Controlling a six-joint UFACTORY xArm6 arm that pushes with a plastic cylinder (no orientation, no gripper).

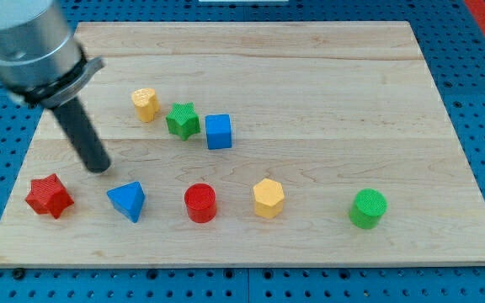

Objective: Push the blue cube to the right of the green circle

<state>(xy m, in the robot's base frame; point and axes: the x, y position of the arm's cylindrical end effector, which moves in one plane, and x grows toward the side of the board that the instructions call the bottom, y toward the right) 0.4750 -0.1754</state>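
My tip (99,167) sits on the table (327,76) over at the left, and there is no pincer on this arm, just the dark rod, so nothing is apart, together or clamped. The tip touches no block. Just nearer than it and to its left lies the red star (49,196); nearer and a little to its right is the blue triangle (127,200).

The blue cube (218,131) stands well to the right of the tip and slightly farther back, just beside the green star (182,120), which is on its left. Farther left again is the yellow heart-shaped block (145,104), close to the green star.

Along the near row, moving right from the blue triangle: the red cylinder (199,203), then the yellow hexagon (269,198), then, after a wider gap, the green circle (368,208) near the right end.

The blue cube is well apart from the green circle, lying to its left and farther back.
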